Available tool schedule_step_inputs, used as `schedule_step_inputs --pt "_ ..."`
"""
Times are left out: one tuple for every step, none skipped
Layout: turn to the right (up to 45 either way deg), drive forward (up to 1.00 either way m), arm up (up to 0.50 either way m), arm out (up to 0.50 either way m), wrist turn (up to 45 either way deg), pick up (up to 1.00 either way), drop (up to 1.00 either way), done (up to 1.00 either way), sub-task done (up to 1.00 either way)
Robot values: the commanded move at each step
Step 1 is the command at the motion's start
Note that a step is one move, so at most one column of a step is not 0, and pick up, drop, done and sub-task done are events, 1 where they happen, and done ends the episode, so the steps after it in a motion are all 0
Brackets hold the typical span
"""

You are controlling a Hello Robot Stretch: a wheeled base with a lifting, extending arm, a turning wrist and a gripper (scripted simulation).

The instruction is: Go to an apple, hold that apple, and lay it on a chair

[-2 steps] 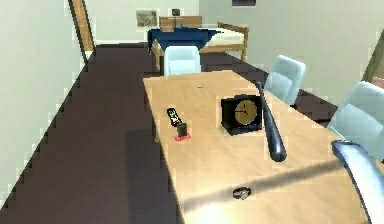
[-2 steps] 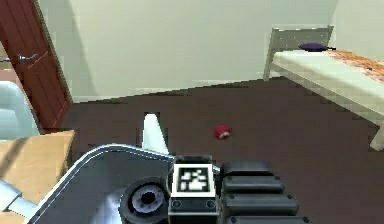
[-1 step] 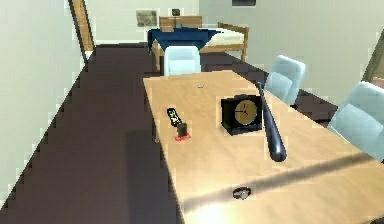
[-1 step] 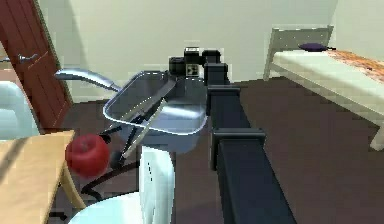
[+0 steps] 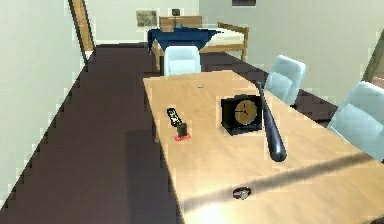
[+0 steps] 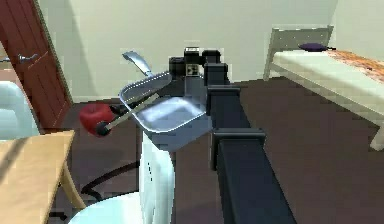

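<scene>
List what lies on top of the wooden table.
On the table: a black clock-like box, a long dark bat, a slim dark thing and a small dark blob. Anything behind the box is covered.

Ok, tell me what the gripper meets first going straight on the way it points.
Beyond the red thing at its tip, likely the pale chair at the arm side view's left edge; the gripper points that way, but depth is unclear.

Matt wooden table (image 5: 215, 155), glossy metal pan (image 6: 170, 118)
</scene>
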Motion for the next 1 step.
schedule_step_inputs --pt "0.0 0.0 -0.34 0.0 0.0 0.0 0.0 0.0 0.0"
